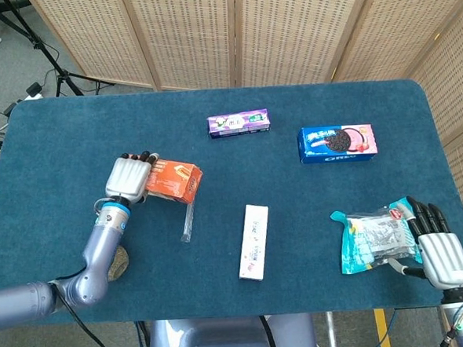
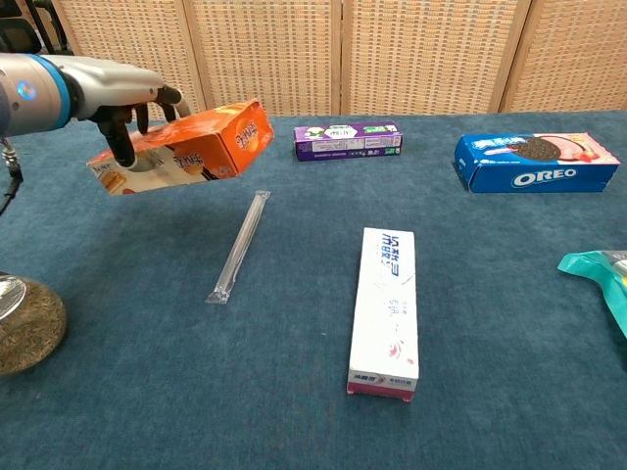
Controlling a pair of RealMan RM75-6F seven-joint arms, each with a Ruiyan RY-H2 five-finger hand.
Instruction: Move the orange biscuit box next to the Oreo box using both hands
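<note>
My left hand (image 1: 128, 178) had the orange biscuit box (image 1: 173, 180) gripped by its near end, fingers wrapped over the top, and in the chest view the box hung clear above the blue bench (image 1: 71, 128), tilted with its far end a little higher. It sat over the upper end of the clear plastic-wrapped straw (image 2: 238, 247), which lay flat on the cloth. The Oreo box (image 1: 337, 143) lay well apart from it, off toward the right side of the bench, with the purple box (image 1: 239, 123) between the two and farther back. My right hand (image 1: 435, 241) hovered at the near right corner, fingers stretched out flat over the edge of the teal snack packet (image 1: 371, 239), holding nothing. The white carton (image 1: 254, 241) lay lengthwise near the middle front, and the round clear jar with brown contents (image 2: 24, 323) sat partly under my left forearm.
</note>
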